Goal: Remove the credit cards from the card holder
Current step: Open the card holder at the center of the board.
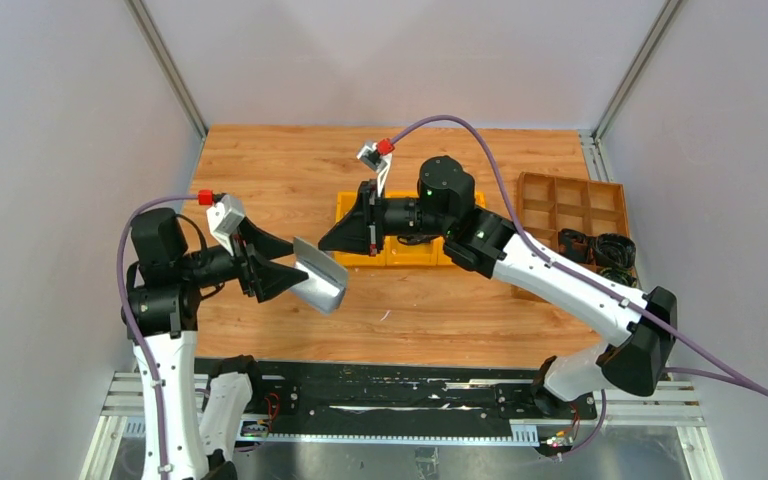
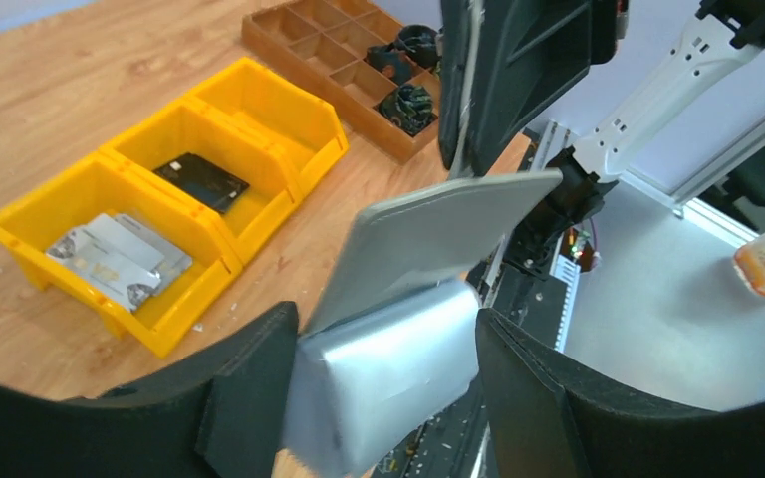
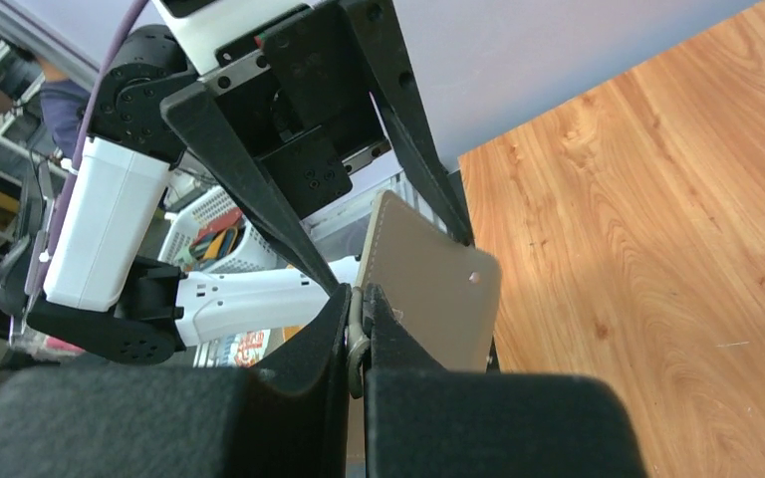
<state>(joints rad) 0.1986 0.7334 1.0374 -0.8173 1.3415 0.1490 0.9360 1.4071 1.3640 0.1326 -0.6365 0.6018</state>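
Left gripper (image 2: 383, 334) is clamped on the open card holder (image 2: 438, 224), held in the air at lower centre of the left wrist view. Right gripper (image 3: 359, 299) is pinched shut at the holder's raised flap; contact cannot be told. Some credit cards (image 2: 120, 261) are seen in the yellow bin (image 2: 164, 334), at left.

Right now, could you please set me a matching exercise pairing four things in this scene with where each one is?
Things:
A. matte grey folding card holder
B. pale silvery flat cards
C. flat black rectangular object
D. dark bundled items

Places:
1. in the brown divided wooden tray
2. middle compartment of the yellow plastic three-part bin
3. held off the table between the left claw and the right claw
4. end compartment of that bin, farthest from the brown tray

Pairs: A-3, B-4, C-2, D-1.
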